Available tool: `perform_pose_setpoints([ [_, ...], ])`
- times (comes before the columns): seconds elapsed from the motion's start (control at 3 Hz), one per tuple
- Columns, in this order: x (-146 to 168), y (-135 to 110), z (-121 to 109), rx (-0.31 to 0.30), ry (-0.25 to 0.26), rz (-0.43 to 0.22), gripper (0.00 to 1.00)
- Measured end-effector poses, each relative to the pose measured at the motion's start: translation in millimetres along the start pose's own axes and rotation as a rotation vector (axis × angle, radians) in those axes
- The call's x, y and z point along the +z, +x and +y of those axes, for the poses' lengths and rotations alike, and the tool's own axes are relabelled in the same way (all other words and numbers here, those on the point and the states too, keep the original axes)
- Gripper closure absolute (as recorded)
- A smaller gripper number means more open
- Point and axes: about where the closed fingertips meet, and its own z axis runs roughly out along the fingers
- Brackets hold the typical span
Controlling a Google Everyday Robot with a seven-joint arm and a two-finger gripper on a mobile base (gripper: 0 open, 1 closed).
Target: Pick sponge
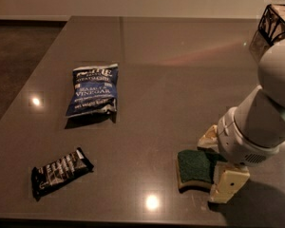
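The sponge (195,168) lies flat on the grey table (171,80) near its front right, dark green top up and pale yellow base showing at the front edge. My gripper (217,163) is low over the sponge's right end. Its cream fingers (228,186) are open, one on the far side and one on the near side of the sponge, which lies between them. The white arm (261,122) hides the sponge's right end.
A blue chip bag (92,90) lies at the left middle of the table. A black snack bar wrapper (61,172) lies at the front left. A dark wire-patterned container (274,25) stands at the far right edge. The table's front edge is close below the sponge.
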Motion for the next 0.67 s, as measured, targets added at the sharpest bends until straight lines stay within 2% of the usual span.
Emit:
perform_pose_setpoints([
  [0.33,-3.3,-1.0,-0.4,0.000,0.000,0.003,0.64],
  [0.67,-9.3,-2.4,-1.0,0.000,0.000,0.003,0.95],
])
